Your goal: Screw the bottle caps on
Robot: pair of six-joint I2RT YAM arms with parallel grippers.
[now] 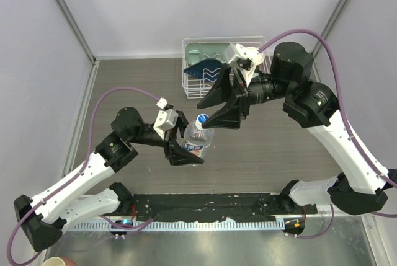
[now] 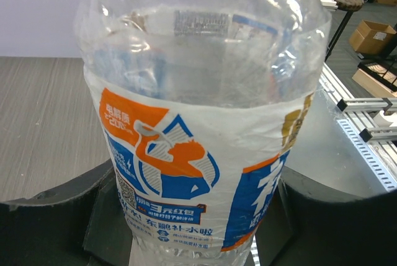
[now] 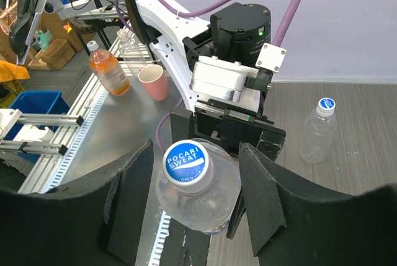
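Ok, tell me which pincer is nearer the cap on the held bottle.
Right. The right pincer straddles the cap, jaws open; the left pincer grips the bottle lower down, around its body.

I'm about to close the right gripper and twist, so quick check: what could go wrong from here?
1. The cap sits not quite centred between the fingers of the open right gripper; closing may shove the neck sideways.
2. The left gripper holds the labelled bottle by its thin body, so it may spin with the cap.
3. A second bottle stands loose on the table nearby and could get knocked.
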